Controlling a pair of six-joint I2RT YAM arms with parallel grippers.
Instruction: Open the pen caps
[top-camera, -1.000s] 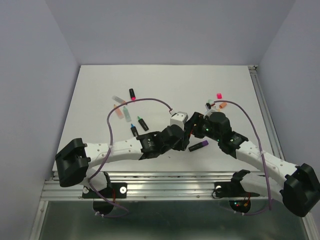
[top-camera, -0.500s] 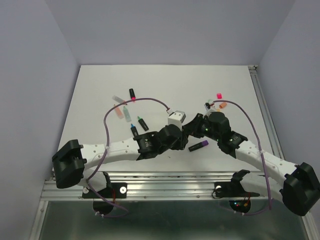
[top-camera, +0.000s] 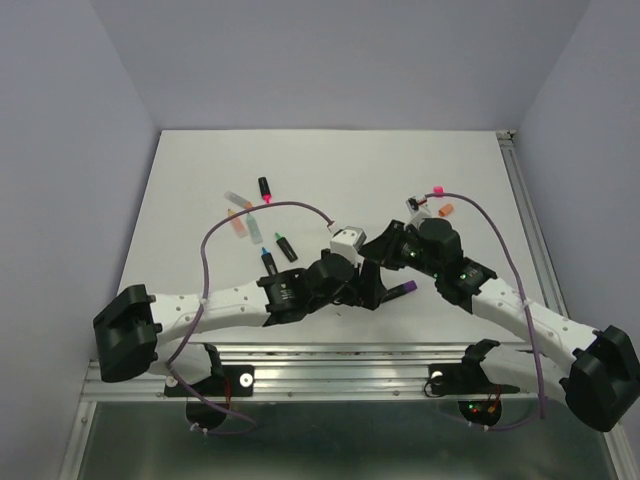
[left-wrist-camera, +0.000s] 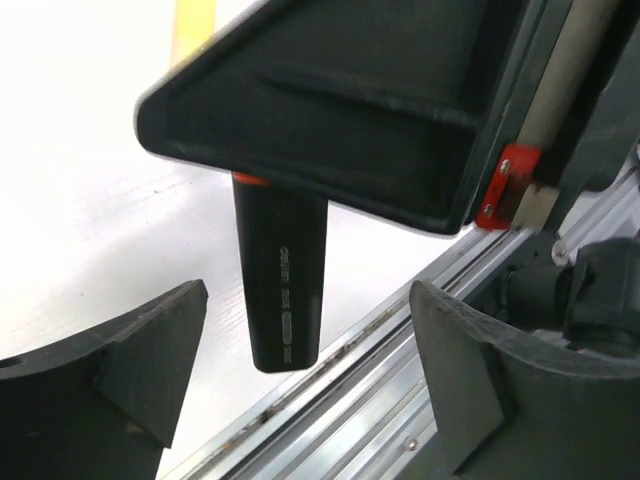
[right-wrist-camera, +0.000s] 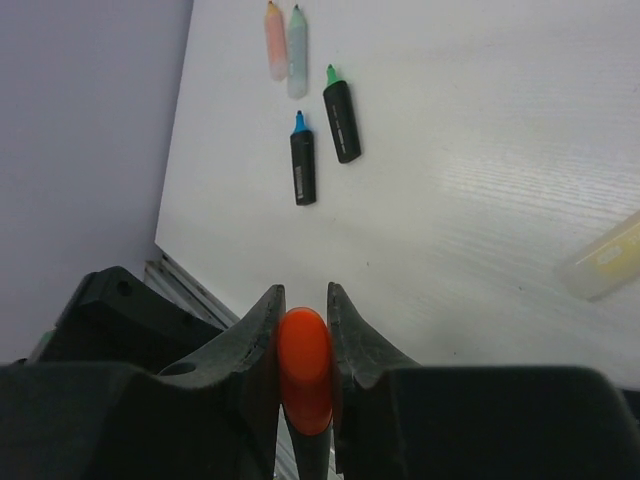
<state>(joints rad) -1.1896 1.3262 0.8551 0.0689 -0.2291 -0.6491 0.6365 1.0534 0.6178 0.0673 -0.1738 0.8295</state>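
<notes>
The orange cap (right-wrist-camera: 303, 365) is sitting clamped between the fingers (right-wrist-camera: 255, 345) of the right gripper (right-wrist-camera: 303, 305), above the near middle of the table (top-camera: 200, 160). The black barrel (left-wrist-camera: 283, 280) is hanging out below it, so we are judging this cap as not pulled off yet. The left gripper (left-wrist-camera: 305, 310) is holding its fingers apart on both sides of the barrel, gripping nothing.

At the far right, a pink cap (top-camera: 438, 188) and a peach cap (top-camera: 446, 210) are lying loose. At the left, a blue-tipped pen (right-wrist-camera: 303, 165) and a green-tipped pen (right-wrist-camera: 342, 122) are lying bare, so we are counting several as done. We cannot tell whether the purple pen (top-camera: 400, 291) is capped.

The top view is hiding the grip. Only the wrist views are showing the cap and the barrel.
</notes>
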